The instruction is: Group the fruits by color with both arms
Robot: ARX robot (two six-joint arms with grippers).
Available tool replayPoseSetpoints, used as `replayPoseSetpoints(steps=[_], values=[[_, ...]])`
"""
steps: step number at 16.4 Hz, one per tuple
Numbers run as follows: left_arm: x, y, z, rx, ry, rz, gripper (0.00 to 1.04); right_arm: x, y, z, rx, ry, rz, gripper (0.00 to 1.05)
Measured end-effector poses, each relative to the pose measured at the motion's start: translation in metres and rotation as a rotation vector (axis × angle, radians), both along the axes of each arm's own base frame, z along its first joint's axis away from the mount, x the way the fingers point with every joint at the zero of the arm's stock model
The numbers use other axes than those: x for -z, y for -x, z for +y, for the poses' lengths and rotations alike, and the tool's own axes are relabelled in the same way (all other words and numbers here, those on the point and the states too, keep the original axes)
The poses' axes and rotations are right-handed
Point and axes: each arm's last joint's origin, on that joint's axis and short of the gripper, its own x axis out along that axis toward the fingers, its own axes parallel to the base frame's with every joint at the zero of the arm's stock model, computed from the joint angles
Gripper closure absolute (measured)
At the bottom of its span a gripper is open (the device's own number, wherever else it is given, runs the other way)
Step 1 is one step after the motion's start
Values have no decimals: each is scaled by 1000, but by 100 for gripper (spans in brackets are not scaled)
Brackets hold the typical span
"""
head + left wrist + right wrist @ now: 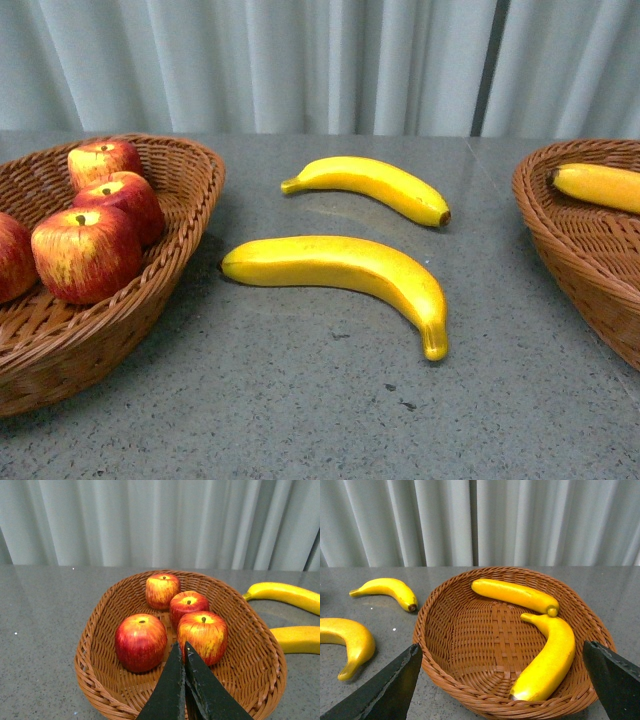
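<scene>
Several red apples [141, 641] lie in the left wicker basket [100, 625]; in the front view the apples [87, 250] fill only part of that basket [195, 190]. My left gripper [181, 649] hovers shut and empty over the basket's near rim, just short of an apple [202, 636]. Two bananas lie on the table between the baskets, the nearer banana [345, 268] and the farther banana [375, 185]. The right basket [445, 645] holds two bananas, one at the back [515, 595] and one curved along the side [547, 657]. My right gripper [501, 647] stands wide open over this basket's near rim, empty.
A grey stone-like table [300, 400] carries everything. A pleated pale curtain [320, 60] closes off the back. The right basket [575, 240] shows a banana [600, 185] in the front view. Neither arm appears in the front view.
</scene>
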Motion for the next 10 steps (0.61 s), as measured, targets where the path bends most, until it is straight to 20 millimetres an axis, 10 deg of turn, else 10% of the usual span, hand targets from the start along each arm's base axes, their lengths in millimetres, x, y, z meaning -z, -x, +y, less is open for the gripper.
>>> replayPoseSetpoints(steps=[10], values=[[0,4,0,0,0,-1,103,0,0,0,0,0,0,7]])
